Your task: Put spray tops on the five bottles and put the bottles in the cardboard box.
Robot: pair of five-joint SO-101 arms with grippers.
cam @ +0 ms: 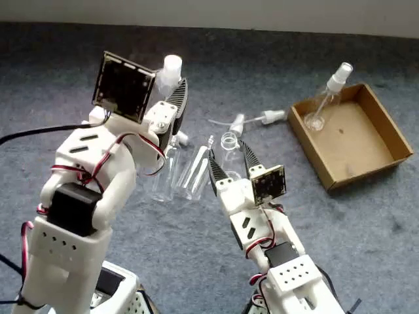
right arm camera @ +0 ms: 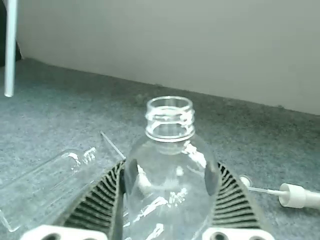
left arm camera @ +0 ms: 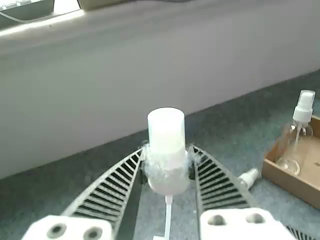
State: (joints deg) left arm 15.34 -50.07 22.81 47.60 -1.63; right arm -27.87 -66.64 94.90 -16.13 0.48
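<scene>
Spray top (left arm camera: 166,130), clamped upright in left pincer (left arm camera: 167,154), hangs high and left of open-necked standing bottle (right arm camera: 170,120) held by right pincer (right arm camera: 171,170).

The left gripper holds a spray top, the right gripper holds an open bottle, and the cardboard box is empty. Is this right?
Not quite. The cardboard box holds one bottle with a spray top, as the high view shows; the rest is right.

grey-blue short-pile carpet (cam: 366,235) as the work surface, plain pale wall (right arm camera: 200,45) rising straight from its far edge, bright strip of light (left arm camera: 45,19) along the wall's top, soft even light, faint shadows
</scene>
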